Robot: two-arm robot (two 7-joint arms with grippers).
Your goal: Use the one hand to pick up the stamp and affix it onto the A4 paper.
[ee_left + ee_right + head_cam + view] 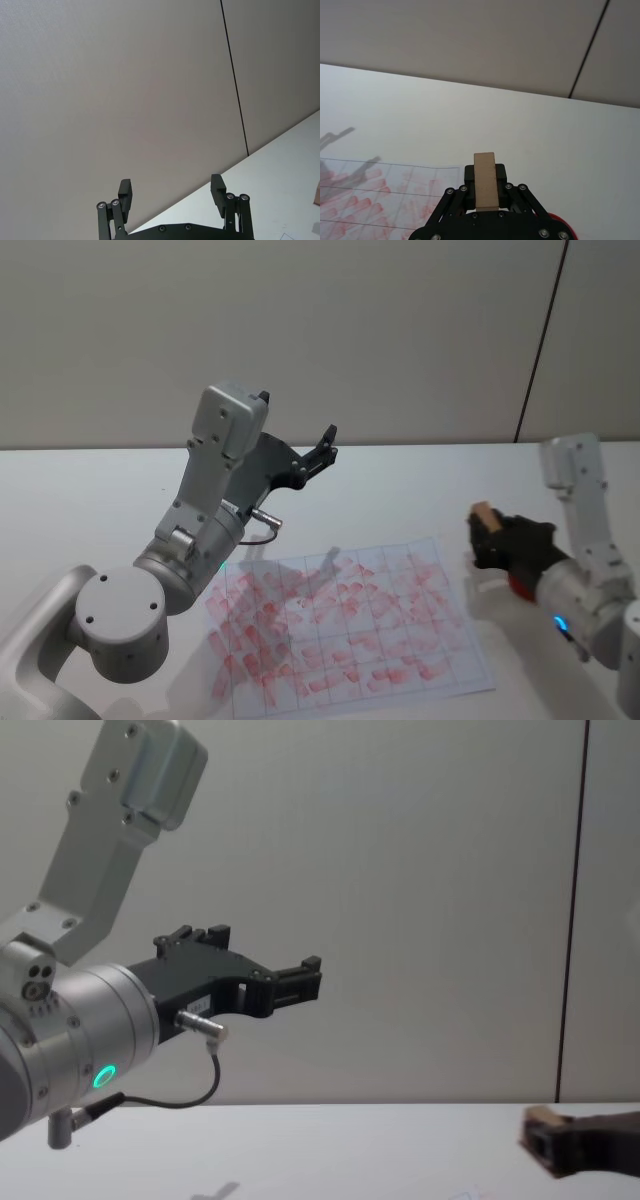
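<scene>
I see the right gripper (pixel 497 535), on the arm with the blue ring (pixel 557 623), low over the table (pixel 80 490) on the right side. Its fingers (pixel 501 172) are clenched on the stamp (pixel 485 180), a tan block standing up between them with its top end past the tips. In the head view the stamp (pixel 483 512) sits just off the right edge of the A4 paper (pixel 350 620), near the far right corner and not over the sheet. From the chest view the right gripper (pixel 545 1140) is close above the tabletop; I cannot tell whether it touches. A red object (pixel 520 585) shows under the gripper body, mostly hidden.

The paper lies flat mid-table, gridded and covered with red prints. Its near edge is close to the robot. A strip of bare white table runs between its far edge and the wall (pixel 400 330), and more lies right of its right edge.

The left gripper (pixel 325 445), on the arm with the green ring (pixel 103 1076), is raised well above the table beyond the paper's far left corner and points at the wall. Its fingers are released and wide apart in the left wrist view (pixel 170 192). That arm's body overhangs the sheet's left edge in the head view.
</scene>
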